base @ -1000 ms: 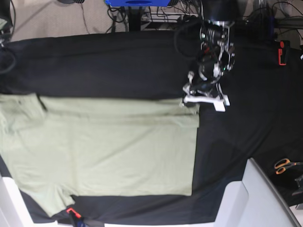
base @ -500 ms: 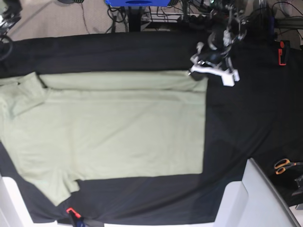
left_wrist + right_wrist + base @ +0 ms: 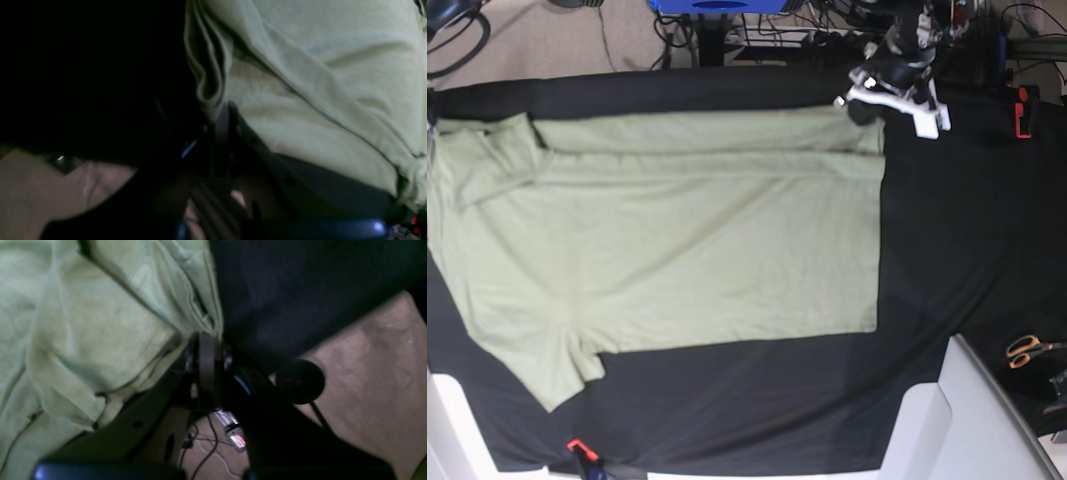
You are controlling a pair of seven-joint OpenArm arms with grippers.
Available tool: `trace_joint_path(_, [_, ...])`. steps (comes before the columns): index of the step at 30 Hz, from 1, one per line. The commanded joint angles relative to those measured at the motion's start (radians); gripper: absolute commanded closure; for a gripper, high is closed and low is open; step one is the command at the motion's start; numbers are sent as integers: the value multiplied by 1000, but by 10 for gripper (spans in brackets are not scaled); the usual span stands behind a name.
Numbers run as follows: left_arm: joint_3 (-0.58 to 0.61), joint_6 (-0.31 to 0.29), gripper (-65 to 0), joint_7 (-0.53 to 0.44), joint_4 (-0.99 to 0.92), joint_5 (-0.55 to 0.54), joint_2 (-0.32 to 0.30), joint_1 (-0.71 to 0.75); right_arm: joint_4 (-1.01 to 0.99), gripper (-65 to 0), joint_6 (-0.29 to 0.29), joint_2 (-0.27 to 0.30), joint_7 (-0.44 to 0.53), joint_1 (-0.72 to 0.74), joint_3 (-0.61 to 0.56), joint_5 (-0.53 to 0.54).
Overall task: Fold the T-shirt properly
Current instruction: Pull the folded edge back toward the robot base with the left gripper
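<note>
On black table cloth (image 3: 947, 260), T-shirt (image 3: 687, 240) dragged farther back; both pincers still pinching its corners.

T-shirt (image 3: 687, 230), pale sage-green, short-sleeved, plain.
Spread flat across left and centre of frame on the black-covered worktop (image 3: 947, 260); one long fold band along its upper edge; a sleeve at lower left, another at upper left; straight hem edge on the right; upper corners pinched up.
</note>
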Motion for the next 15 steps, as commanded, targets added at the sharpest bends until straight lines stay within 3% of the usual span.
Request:
trace_joint_path(1, [-6,-5,0,-14,17,-6,-15,13,27,0,2,18,15,-4,5,11])
trace_joint_path(7, [-6,-5,0,-15,17,-6,-61,48,27,0,5,17,15,-50,5,12])
trace_joint_path(15, [-6,-5,0,-15,6,-6,-66,44,22,0,5,1,15,-64,5,12])
